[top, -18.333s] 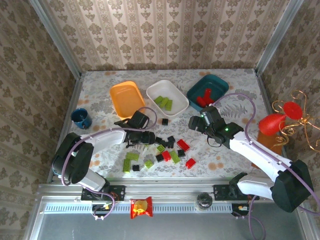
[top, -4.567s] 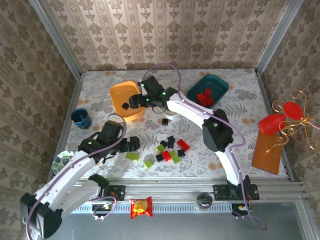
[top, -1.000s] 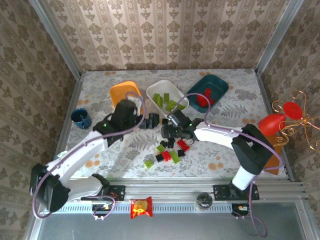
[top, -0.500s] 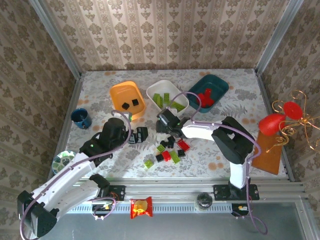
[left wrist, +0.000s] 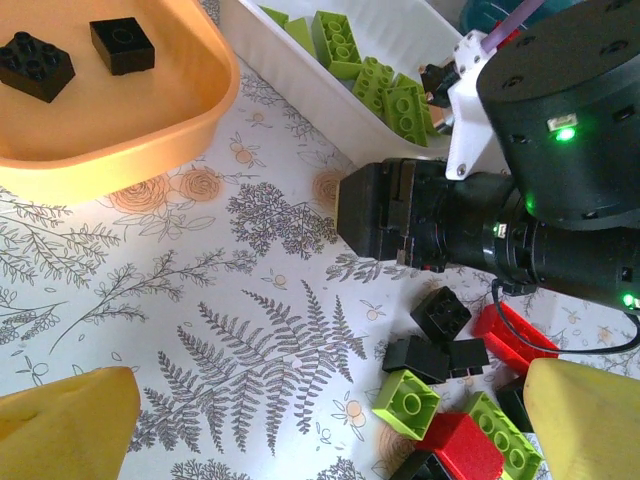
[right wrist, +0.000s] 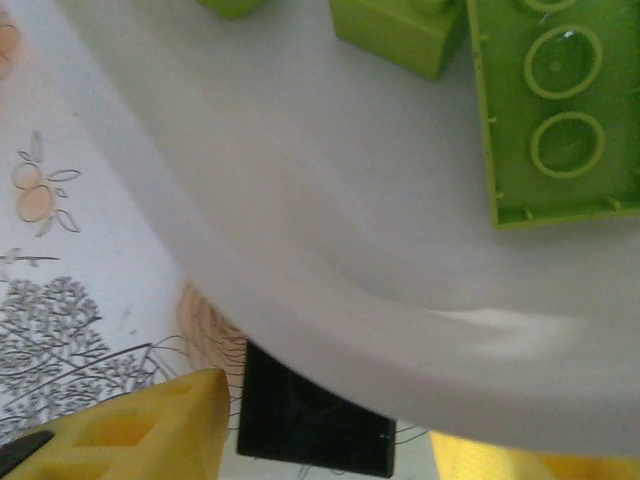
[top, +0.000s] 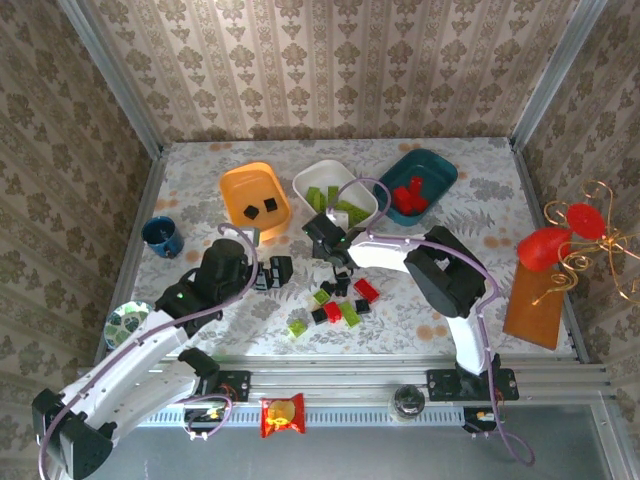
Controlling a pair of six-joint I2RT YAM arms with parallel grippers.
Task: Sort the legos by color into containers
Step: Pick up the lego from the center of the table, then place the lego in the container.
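as viewed from above, logged 3 containers in a row at the far side of the floral table (top: 190,170): orange tub (top: 228,190) at left, white tub (top: 345,168) in the middle, teal tub (top: 440,168) at right. counted 2 black bricks (top: 250,211) in the orange tub. found several lime green bricks (top: 330,198) in the white tub and red bricks (top: 410,192) in the teal tub. noted a loose pile (top: 340,298) of red, lime and black bricks on the table towards the near edge, with 1 lime brick (top: 297,327) lying apart at its near left. located left gripper (top: 273,273) left of the pile, yellow fingers (left wrist: 60,425) spread wide over bare table. located right gripper (top: 322,242) just beside the near wall of the white tub, fingers (right wrist: 130,430) set on either side of 1 black brick (right wrist: 310,420) on the table. could not tell whether clamped on it or short of contact. recorded dark blue cup (top: 162,236) and patterned bowl (top: 125,320) at the left edge, well apart from the pile.
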